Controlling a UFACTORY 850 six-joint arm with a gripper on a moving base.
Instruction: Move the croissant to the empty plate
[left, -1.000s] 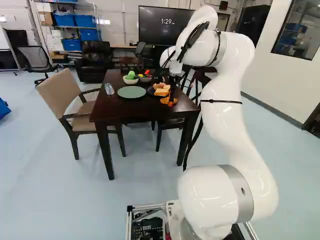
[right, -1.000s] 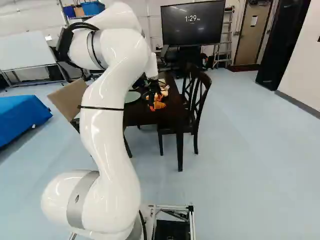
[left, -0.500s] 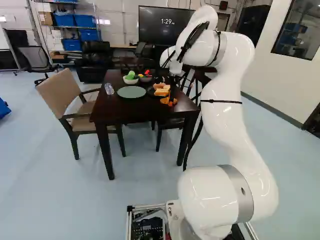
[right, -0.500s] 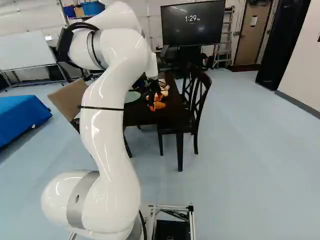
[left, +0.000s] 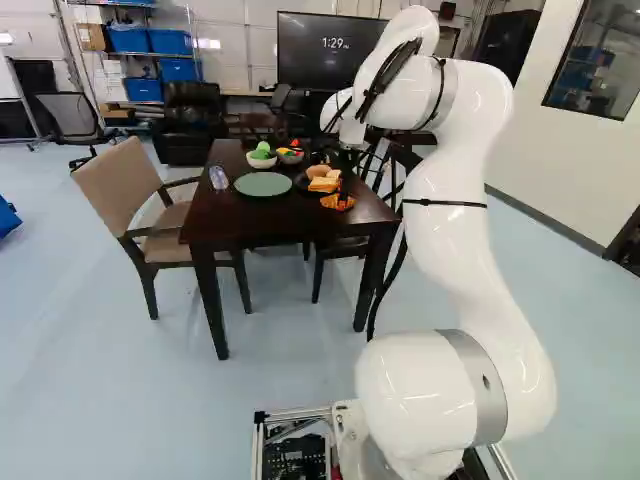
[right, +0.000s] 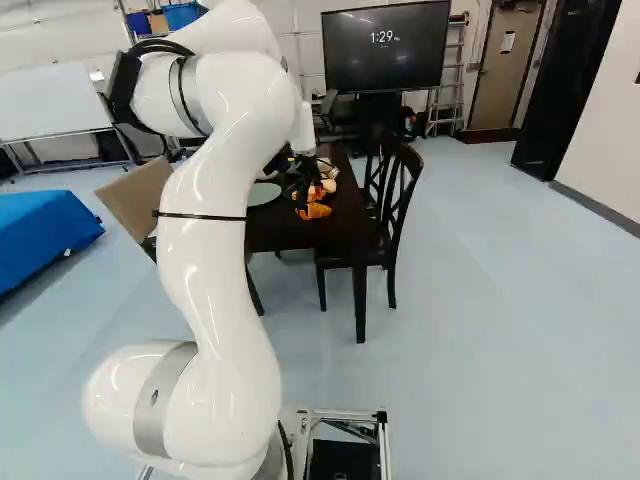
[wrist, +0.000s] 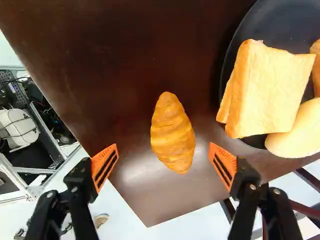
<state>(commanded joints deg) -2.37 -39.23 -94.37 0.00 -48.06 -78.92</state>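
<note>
Orange-padded at the gripper (wrist: 163, 146), spreads wide, grips nothing; seems to hang above the croissant (wrist: 173, 134); may clip the black plate (wrist: 272, 22) if lowered off-centre.

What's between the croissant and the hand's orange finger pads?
Just bare brown table shows between the croissant and either orange pad, in the wrist view.

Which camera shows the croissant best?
The wrist view: there the croissant shows whole and large between the open fingers. The left base view shows it small near the black plate; the right, small on the table.
</note>
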